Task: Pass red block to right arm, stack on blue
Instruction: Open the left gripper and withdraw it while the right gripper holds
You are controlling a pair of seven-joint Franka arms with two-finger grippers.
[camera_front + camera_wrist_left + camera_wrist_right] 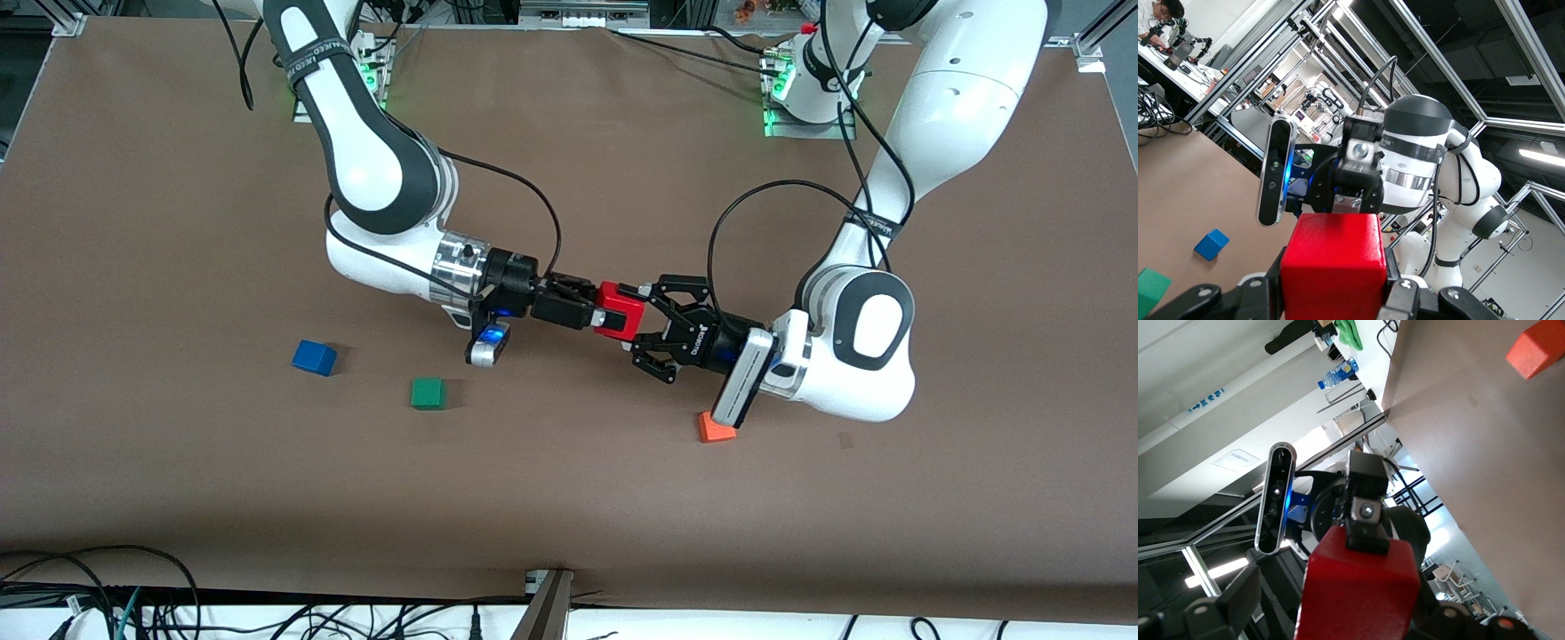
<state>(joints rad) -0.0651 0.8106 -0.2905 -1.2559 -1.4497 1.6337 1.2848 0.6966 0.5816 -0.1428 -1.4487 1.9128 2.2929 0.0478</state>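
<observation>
At the lower left of the front view the blue cube (314,357) sits on the brown table (160,222), with a green cube (428,393) just lower and further toward the frame's middle. Both lie free at the left arm's end, which suits the blue one as the base of the stack to come.

In the middle of the frame, the left gripper reaches in level from the frame's left, off the arm with the silver wrist ring. Its slim fingers stand apart on either side of the red block (619,308), touching its faces, and they grip it (the left wrist view shows the cube held between them).

The red block hangs in mid-air over the table's centre, between the two grippers, because this is the hand-over point. The left gripper (642,322) is clamped on it from the frame's left, so by my judgement it should let go only once the other has a firm hold.

Lower right of centre, an orange cube (715,428) lies under the right wrist, untouched.
</observation>
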